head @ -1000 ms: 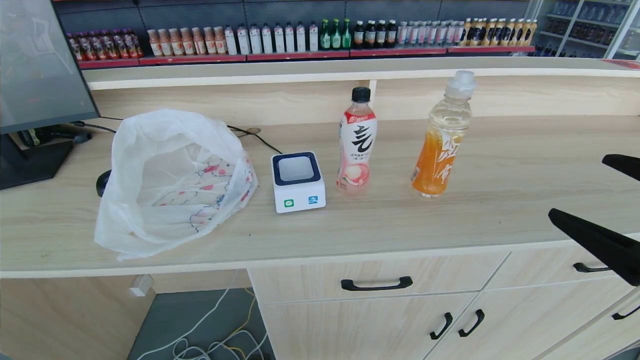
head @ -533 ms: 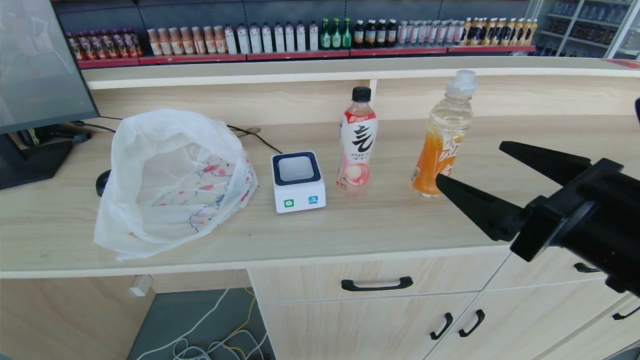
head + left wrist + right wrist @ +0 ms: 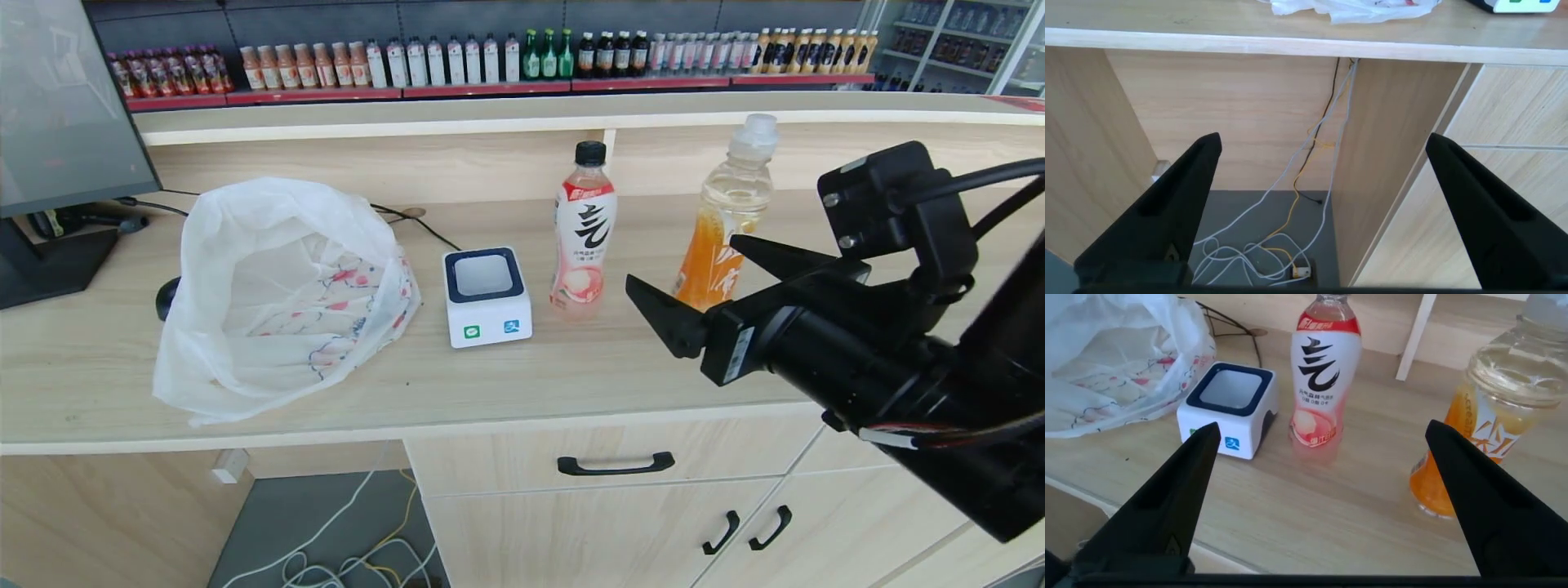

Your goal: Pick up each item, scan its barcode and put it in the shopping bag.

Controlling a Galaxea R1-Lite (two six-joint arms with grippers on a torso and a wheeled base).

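A pink drink bottle (image 3: 582, 233) (image 3: 1324, 376) with a black cap stands on the wooden counter, just right of the white scanner box (image 3: 486, 296) (image 3: 1230, 408). An orange drink bottle (image 3: 722, 220) (image 3: 1484, 425) with a clear cap stands farther right. The white shopping bag (image 3: 277, 294) (image 3: 1114, 367) lies open at the counter's left. My right gripper (image 3: 702, 282) hangs open above the counter's front edge, in front of the orange bottle and holding nothing. My left gripper (image 3: 1319, 204) is open in front of the counter, at about the height of its top, facing the floor cables.
A monitor (image 3: 69, 106) on a black stand occupies the counter's far left, with a cable (image 3: 412, 220) running behind the bag. A raised wooden ledge (image 3: 571, 114) backs the counter. Drawers with black handles (image 3: 616, 465) sit below its front edge.
My right arm has swung in from the right edge toward the left, and its open gripper now sits in front of the orange bottle. The bottles, scanner and bag have not moved.
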